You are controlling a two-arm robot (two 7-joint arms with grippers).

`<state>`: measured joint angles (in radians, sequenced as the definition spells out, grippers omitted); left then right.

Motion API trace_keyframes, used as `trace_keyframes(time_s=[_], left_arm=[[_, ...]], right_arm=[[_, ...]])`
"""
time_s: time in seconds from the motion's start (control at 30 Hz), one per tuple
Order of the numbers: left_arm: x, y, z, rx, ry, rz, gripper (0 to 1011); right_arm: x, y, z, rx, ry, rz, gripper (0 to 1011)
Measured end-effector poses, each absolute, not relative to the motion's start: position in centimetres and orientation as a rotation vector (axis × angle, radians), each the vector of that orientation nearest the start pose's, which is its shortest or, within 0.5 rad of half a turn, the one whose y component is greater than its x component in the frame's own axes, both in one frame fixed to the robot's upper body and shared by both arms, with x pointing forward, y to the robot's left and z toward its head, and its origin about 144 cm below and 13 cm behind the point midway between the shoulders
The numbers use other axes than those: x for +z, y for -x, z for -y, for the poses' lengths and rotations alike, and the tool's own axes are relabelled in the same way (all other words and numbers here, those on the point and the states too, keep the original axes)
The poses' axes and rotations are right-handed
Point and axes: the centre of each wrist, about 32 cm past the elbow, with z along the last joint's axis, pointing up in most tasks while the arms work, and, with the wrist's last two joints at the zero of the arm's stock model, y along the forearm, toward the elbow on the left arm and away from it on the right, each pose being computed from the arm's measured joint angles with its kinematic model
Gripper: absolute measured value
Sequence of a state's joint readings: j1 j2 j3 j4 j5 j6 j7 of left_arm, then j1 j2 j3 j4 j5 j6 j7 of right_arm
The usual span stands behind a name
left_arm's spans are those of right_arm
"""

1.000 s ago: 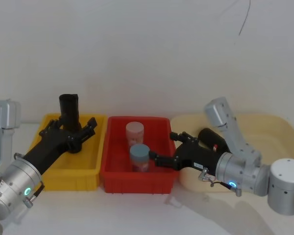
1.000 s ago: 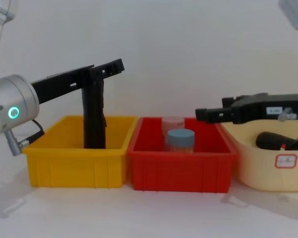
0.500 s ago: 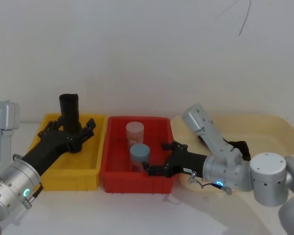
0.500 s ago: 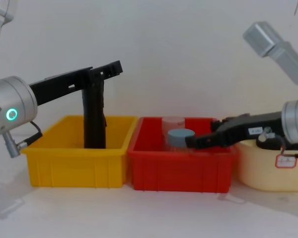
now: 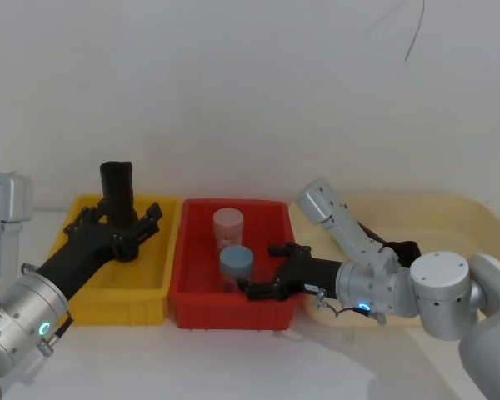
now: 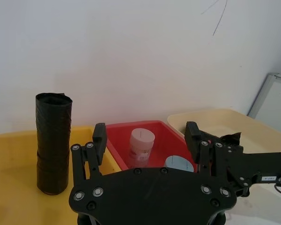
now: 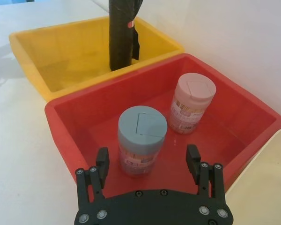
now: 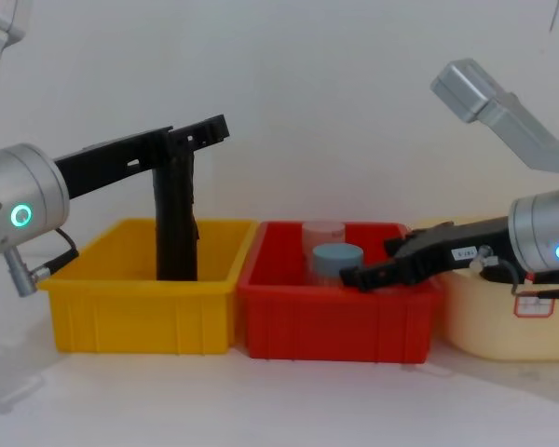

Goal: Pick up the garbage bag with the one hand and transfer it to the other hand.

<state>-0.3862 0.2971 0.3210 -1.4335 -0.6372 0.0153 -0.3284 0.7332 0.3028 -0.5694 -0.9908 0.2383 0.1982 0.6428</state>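
The garbage bag shows as a black end in the beige tub, mostly hidden behind my right arm. My right gripper is open and low over the red bin, its fingertips close beside a blue-lidded jar, holding nothing. My left gripper is open above the yellow bin. It hangs near a black upright roll that stands to one side of its fingers, untouched.
A pink-lidded jar stands behind the blue-lidded one in the red bin. The three containers sit side by side: yellow on the left, red in the middle, beige on the right. White table runs along the front, with a wall close behind.
My right gripper has moved a little left and dropped into the red bin beside the blue-lidded jar. The left arm has stayed put.
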Motion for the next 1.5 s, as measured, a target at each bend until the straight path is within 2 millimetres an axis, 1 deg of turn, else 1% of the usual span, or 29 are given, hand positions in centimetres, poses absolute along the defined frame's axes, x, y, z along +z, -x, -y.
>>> trace_keyframes(time_s=[0.63, 0.8, 1.3, 1.5], left_arm=[[122.6, -55.1, -23.0, 0.951, 0.280, -0.075, 1000], [122.6, -55.1, -23.0, 0.951, 0.280, -0.075, 1000], [122.6, -55.1, -23.0, 0.951, 0.281, -0.075, 1000], [122.6, -55.1, -23.0, 0.951, 0.281, -0.075, 1000]], right_arm=[[123.1, -63.6, 22.6, -0.679, 0.415, 0.035, 1001], [123.5, -63.5, 22.5, -0.678, 0.407, 0.043, 1001], [125.7, -63.0, 22.7, -0.671, 0.381, 0.085, 1002], [125.8, -63.0, 22.6, -0.653, 0.388, 0.082, 1001]])
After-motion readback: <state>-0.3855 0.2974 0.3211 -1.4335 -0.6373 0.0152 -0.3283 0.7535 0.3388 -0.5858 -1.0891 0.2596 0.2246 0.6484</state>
